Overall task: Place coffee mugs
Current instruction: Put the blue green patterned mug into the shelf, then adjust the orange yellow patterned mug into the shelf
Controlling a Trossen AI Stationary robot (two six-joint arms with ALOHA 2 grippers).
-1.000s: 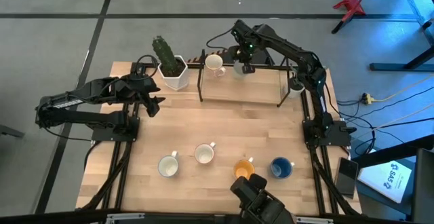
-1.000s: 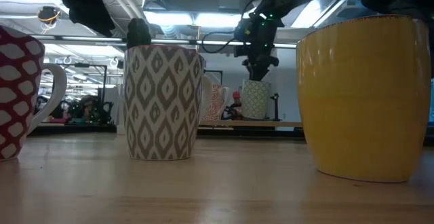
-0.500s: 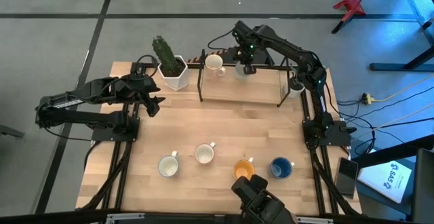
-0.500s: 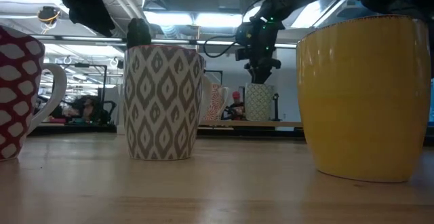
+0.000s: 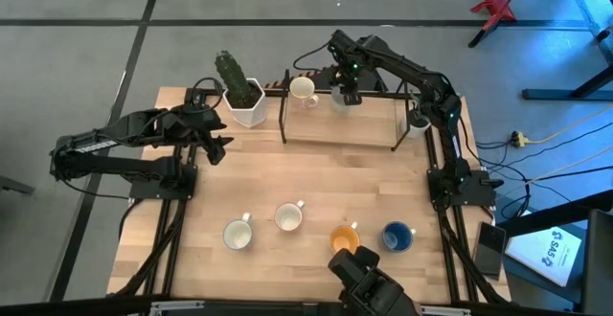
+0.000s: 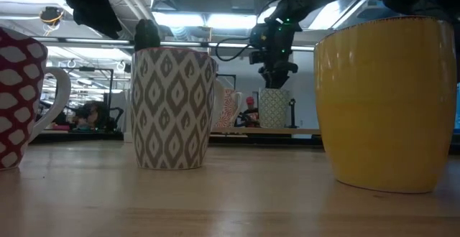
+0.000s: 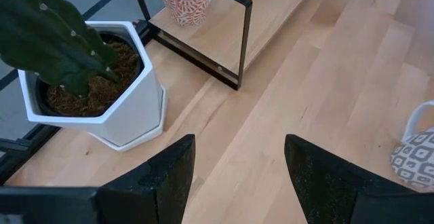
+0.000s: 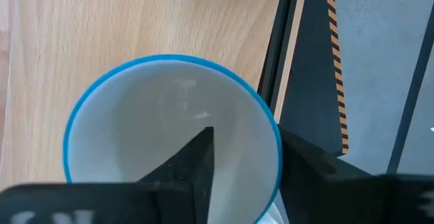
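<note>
High view first: the right end effector [image 5: 344,94] is at the far edge of the wooden surface [image 5: 316,172], over the low black-framed shelf [image 5: 345,117], with its fingers straddling the wall of a blue-rimmed mug [image 5: 340,100] that stands on the shelf. The right wrist view looks straight down into that mug [image 8: 173,139], with one dark finger [image 8: 196,163] inside the white bowl and the other outside the rim, and the grip is opening around the mug's wall, though the contact itself is hard to make out. Just beside it on the shelf stands a cream mug [image 5: 303,89] with a red pattern. The left end effector [image 5: 216,146] hangs over the left side of the surface near the white hexagonal cactus pot [image 5: 245,103], its fingers [image 7: 159,176] spread wide with nothing between them. Along the near edge four more mugs stand in a row, well apart from the shelf: a red-and-white mug [image 5: 238,234], a patterned grey-and-white mug [image 5: 288,217], an orange mug [image 5: 345,237] and a dark blue mug [image 5: 397,236]. Low view, the grey-and-white one [image 6: 174,108] and the orange one [image 6: 384,100] loom in front, both upright.
</note>
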